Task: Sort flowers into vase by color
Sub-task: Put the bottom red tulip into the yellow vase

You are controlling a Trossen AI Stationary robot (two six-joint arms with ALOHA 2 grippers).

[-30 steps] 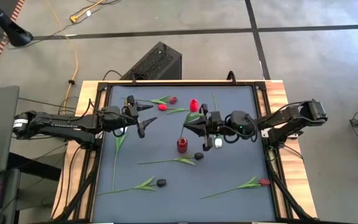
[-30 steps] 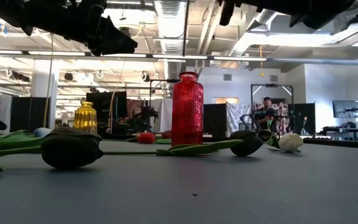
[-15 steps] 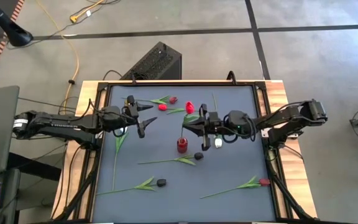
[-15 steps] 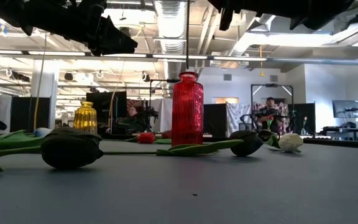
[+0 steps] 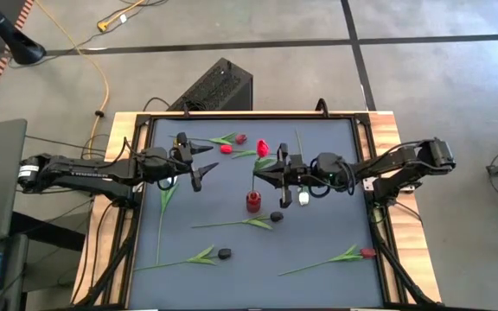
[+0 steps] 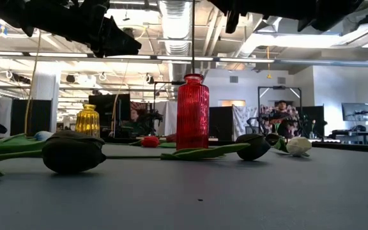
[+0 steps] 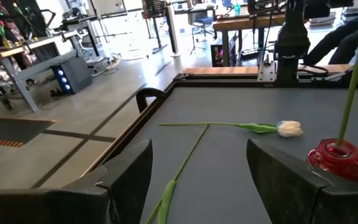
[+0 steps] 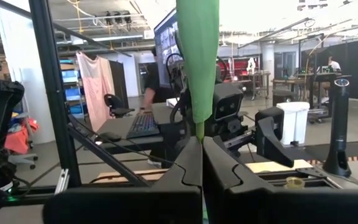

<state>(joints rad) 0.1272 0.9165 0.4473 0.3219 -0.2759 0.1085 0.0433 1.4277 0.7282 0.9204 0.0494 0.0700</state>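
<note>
My right gripper was pinched tight on the thin green stem of a red-headed artificial tulip, holding it upright w/ the stem end down in the neck of the ribbed red glass vase mid-table. So I was on the insert step, I'd say. Next move prob needs the stem fed deeper, then letting go w/o tipping the vase. My left gripper hung wide open and empty above the mat, over to the left. Other tulips lay flat around: a white one just beside the vase, a near-black one nearby, another red one well apart.
</note>
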